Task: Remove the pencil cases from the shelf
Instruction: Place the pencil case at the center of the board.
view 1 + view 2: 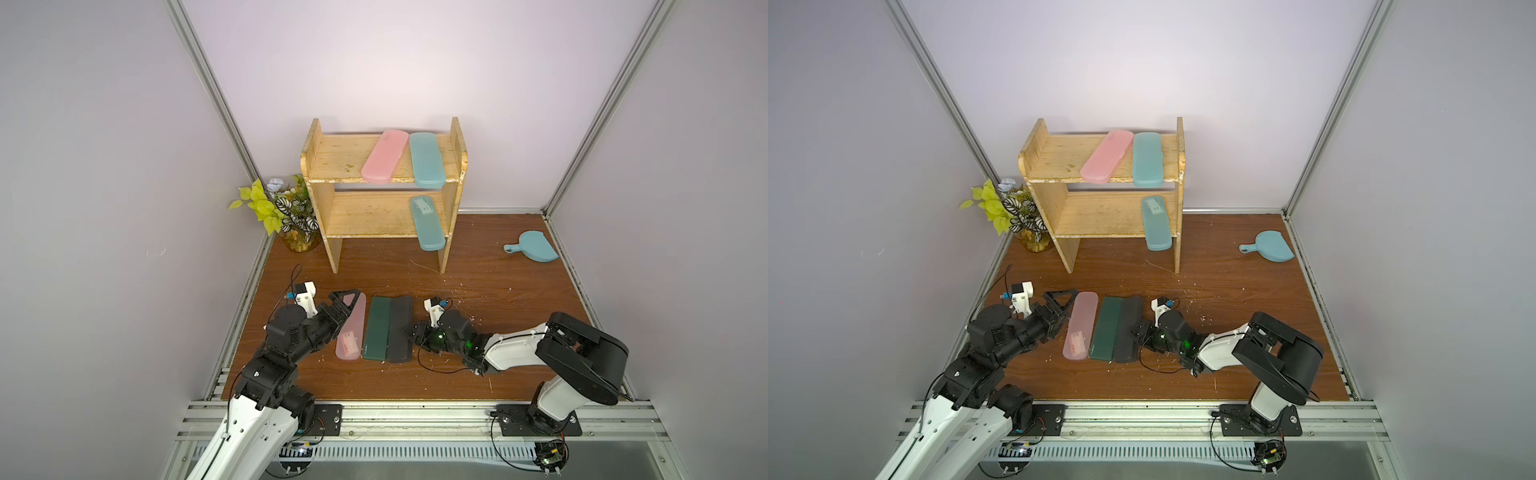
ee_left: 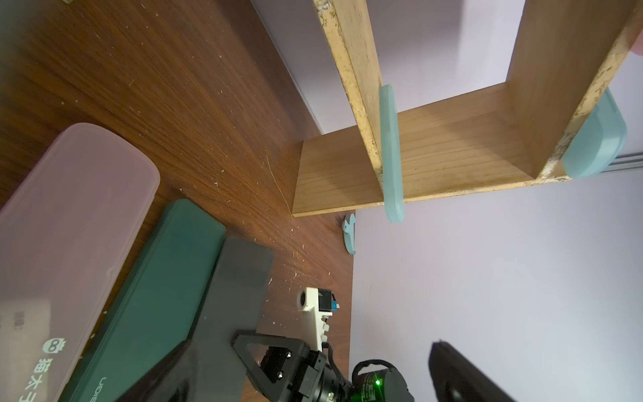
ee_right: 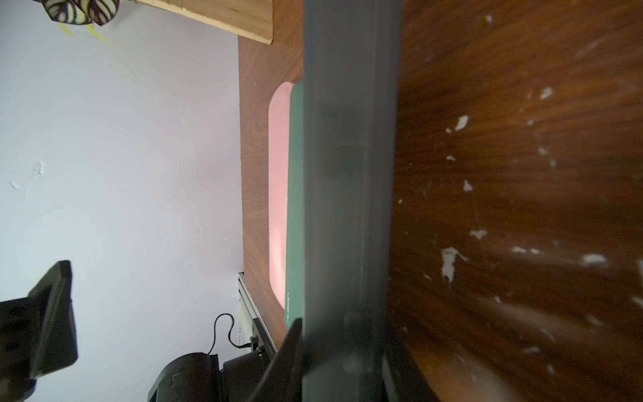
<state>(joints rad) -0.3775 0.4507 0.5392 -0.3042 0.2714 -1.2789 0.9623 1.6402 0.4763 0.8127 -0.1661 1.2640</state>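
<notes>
The brown counter [image 1: 478,299] carried the shelf [image 1: 332,162], a plant [image 1: 291,216], a dustpan [image 1: 534,246] and, side by side near its front, a pink case [image 1: 351,328], green case [image 1: 376,328] and black case [image 1: 400,328]. The shelf's top board held an upper pink case [image 1: 384,156] beside an upper teal case [image 1: 426,159]. A lower teal case [image 1: 427,224] overhung the bottom board.

Blurry black case [image 3: 348,209] up close
</notes>
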